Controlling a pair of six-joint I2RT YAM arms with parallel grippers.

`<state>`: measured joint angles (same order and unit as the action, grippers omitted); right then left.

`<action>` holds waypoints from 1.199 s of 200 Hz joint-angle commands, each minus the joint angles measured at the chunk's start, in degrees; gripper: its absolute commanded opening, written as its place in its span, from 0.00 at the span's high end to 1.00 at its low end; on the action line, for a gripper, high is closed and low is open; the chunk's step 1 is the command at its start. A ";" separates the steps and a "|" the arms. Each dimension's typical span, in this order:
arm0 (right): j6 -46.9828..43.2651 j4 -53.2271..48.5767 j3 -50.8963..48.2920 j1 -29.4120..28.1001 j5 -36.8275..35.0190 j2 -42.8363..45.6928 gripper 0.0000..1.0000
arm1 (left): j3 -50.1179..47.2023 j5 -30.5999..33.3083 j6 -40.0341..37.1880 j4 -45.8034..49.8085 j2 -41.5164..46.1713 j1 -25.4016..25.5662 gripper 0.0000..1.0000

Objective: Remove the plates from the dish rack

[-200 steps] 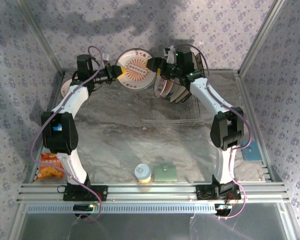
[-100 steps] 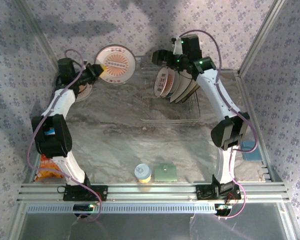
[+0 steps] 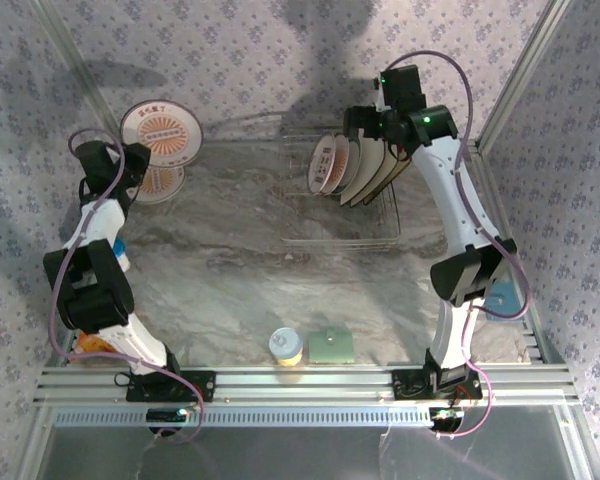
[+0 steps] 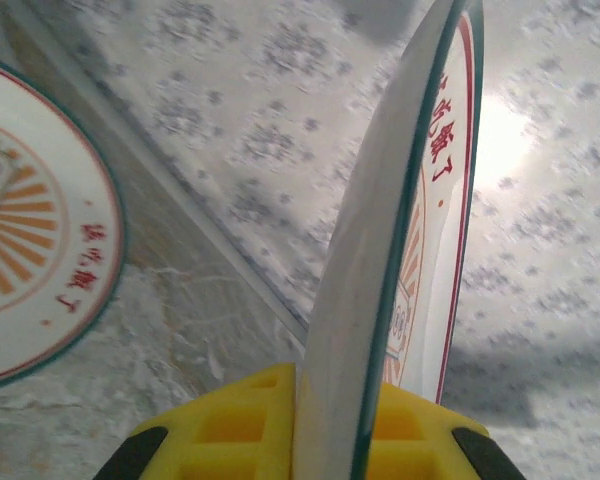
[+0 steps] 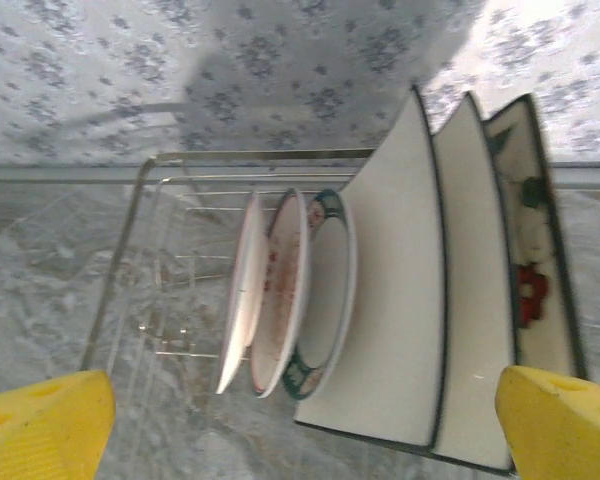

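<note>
there, plates (image 5: pixel 390 290) upright in dish rack (image 3: pixel 330 225)

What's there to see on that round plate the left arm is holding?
The round plate is white and glossy, like glazed ceramic, with a teal rim, a red ring, red characters and orange rays around its middle. The left gripper clamps its edge between yellow fingers. Its patterned face shows from above, and the wrist camera sees it nearly edge-on. A matching plate lies flat on the table beside it.
</note>
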<state>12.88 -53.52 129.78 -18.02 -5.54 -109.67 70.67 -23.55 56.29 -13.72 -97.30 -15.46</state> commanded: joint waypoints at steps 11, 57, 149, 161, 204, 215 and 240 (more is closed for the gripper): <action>-3.12 -4.20 0.27 0.37 -6.05 2.18 0.00 | 1.00 6.63 1.52 -5.45 -1.24 -0.79 1.00; -3.21 -3.31 -1.61 0.77 -5.06 2.94 0.00 | 0.63 9.84 1.67 -5.47 -3.90 -1.52 1.00; -2.95 -1.77 -4.35 0.80 -3.51 3.67 0.00 | -0.15 11.31 3.35 -6.71 -9.31 -2.65 1.00; -2.99 -1.69 -4.49 0.80 -3.34 3.66 0.00 | -0.75 11.79 3.72 -7.15 -9.65 -2.64 1.00; -2.95 -1.55 -4.71 0.80 -2.92 3.53 0.00 | -1.68 12.73 4.23 -7.79 -10.56 -2.64 1.00; -2.91 -1.49 -4.71 0.76 -2.83 3.42 0.00 | -1.68 12.78 4.26 -7.73 -10.94 -2.64 1.00; -2.87 -1.33 -5.05 0.75 -2.65 3.31 0.00 | -1.60 12.60 4.40 -7.81 -11.83 -2.64 1.00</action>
<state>10.63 -55.46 125.29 -17.50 -8.91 -108.05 68.51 -11.07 59.90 -16.78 -108.14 -17.74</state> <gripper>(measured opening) 0.995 0.100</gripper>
